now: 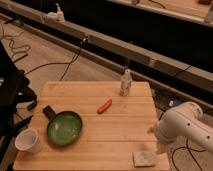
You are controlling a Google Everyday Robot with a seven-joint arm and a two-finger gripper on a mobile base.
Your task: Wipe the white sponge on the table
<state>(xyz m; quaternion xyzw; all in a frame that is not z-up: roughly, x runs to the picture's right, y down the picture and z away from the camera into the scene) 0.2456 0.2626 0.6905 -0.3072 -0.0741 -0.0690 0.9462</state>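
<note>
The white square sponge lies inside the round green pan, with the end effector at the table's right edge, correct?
No: the camera view shows the white square sponge on the bare light wooden table, not in the round green pan. The end effector is at the table's right edge.

text — none legible | claw (pixel 160 144) — at table (pixel 125 132) right edge
</note>
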